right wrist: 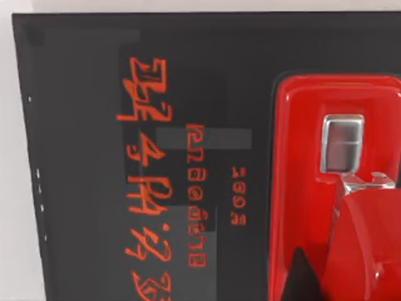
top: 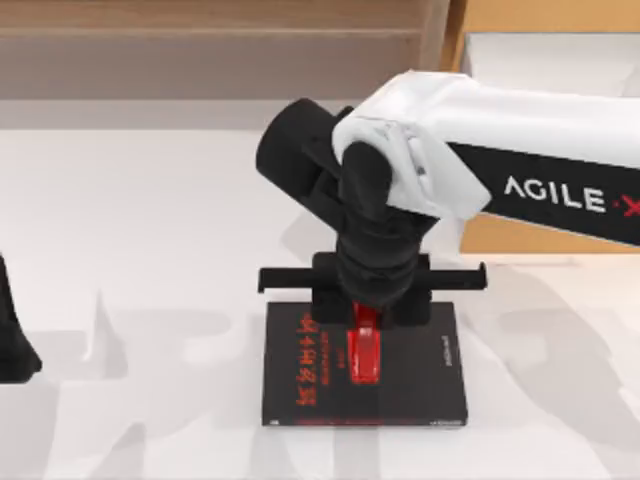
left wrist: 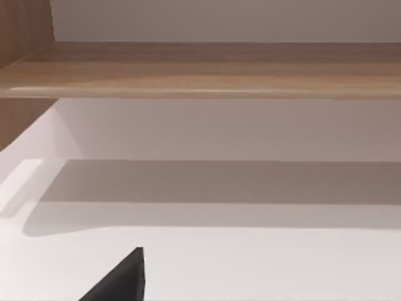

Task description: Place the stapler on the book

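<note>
The black book (top: 410, 365) with red characters lies flat on the white table, front of centre. The glossy red stapler (top: 365, 352) rests lengthwise on its cover, near the middle. My right gripper (top: 367, 312) reaches down over the stapler's far end and is shut on it. In the right wrist view the stapler (right wrist: 313, 157) sits close up on the book (right wrist: 81, 157), and one dark fingertip (right wrist: 305, 276) presses against the stapler's side. My left gripper (top: 12, 335) is parked at the table's left edge.
A wooden shelf (top: 200, 30) runs along the back wall, and a wooden box (top: 520, 40) stands at the back right under my right arm. The white tabletop (top: 150, 220) is bare to the left of the book.
</note>
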